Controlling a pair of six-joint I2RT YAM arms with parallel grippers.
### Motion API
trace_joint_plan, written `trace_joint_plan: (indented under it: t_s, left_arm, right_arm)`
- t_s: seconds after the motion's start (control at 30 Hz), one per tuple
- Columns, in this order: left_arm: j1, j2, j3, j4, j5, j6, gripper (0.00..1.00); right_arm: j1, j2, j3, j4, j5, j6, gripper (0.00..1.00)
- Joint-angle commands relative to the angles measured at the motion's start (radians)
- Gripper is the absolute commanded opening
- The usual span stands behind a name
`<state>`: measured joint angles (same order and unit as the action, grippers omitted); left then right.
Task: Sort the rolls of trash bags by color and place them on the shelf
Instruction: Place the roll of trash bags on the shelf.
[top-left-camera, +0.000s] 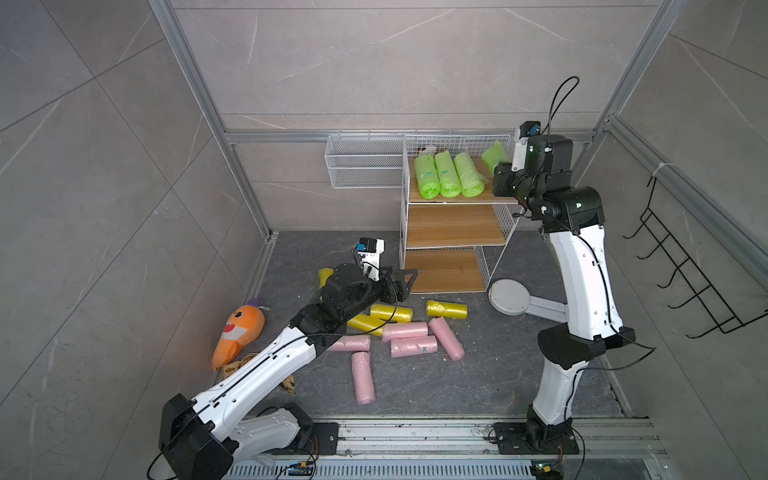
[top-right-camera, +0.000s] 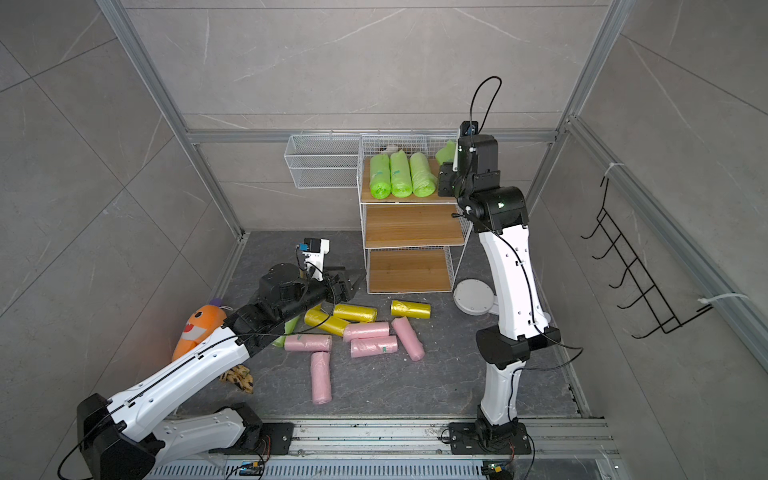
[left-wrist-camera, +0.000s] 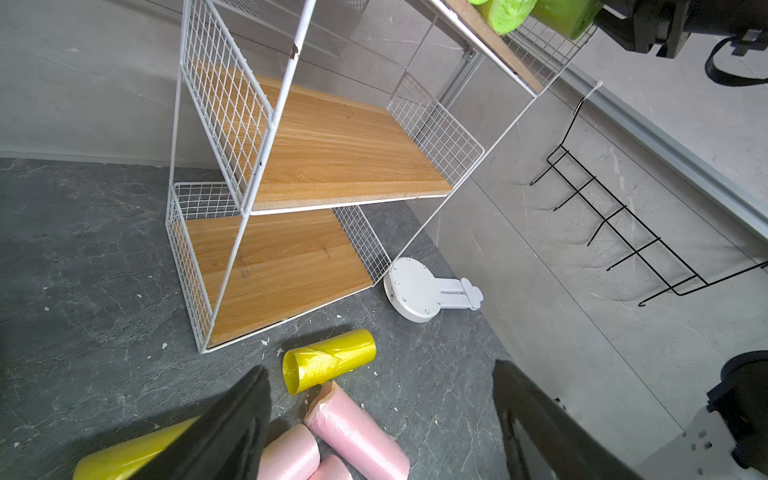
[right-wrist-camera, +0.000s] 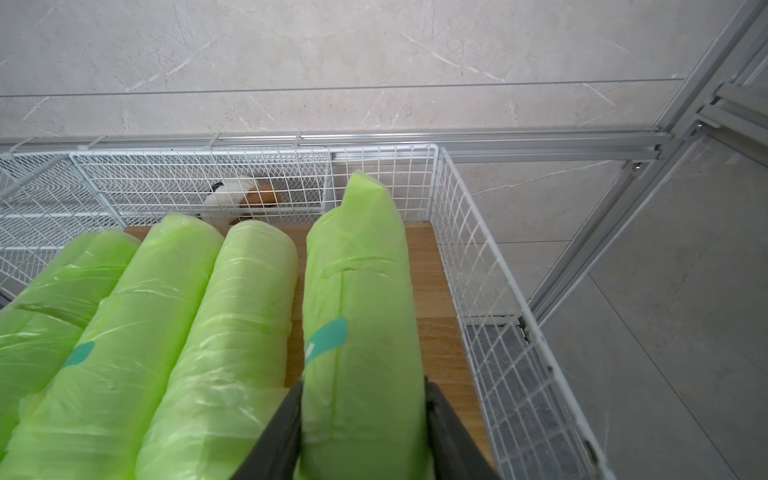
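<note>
The shelf (top-left-camera: 455, 226) stands at the back with three lime green rolls (top-left-camera: 446, 176) lying side by side on its top tier. My right gripper (right-wrist-camera: 363, 386) is shut on a fourth green roll (right-wrist-camera: 357, 270), which hangs just above that tier's right end, next to the others. The middle and bottom tiers (left-wrist-camera: 332, 145) are bare. On the floor in front lie several yellow rolls (top-left-camera: 446, 309) and several pink rolls (top-left-camera: 413, 345). One more green roll (top-right-camera: 286, 332) peeks out from under my left arm. My left gripper (left-wrist-camera: 380, 368) hovers open above the floor rolls with nothing in it.
An orange plush shark (top-left-camera: 239, 328) lies at the left wall. A long white wire basket (top-left-camera: 363, 162) hangs left of the shelf. A black hook rack (top-left-camera: 690, 270) is on the right wall. A white round-based part (top-left-camera: 509, 296) lies beside the shelf foot.
</note>
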<state>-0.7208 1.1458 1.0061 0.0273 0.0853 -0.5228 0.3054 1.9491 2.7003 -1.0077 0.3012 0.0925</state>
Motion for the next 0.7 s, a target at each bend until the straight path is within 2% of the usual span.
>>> trace_joint_plan:
  t_s: [0.0, 0.23, 0.67]
  left_arm:
    - [-0.006, 0.003, 0.036, 0.005, 0.01, 0.021, 0.86]
    - [-0.011, -0.004, 0.035, -0.002, 0.013, 0.033, 0.86]
    - [-0.013, -0.008, 0.118, -0.031, 0.01, 0.169, 0.86]
  right_arm:
    - [-0.002, 0.034, 0.073, -0.032, -0.004, 0.026, 0.33]
    - [-0.002, 0.076, 0.12, -0.048, -0.011, 0.038, 0.37]
    - [-0.002, 0.079, 0.123, -0.071, -0.077, 0.066, 0.45]
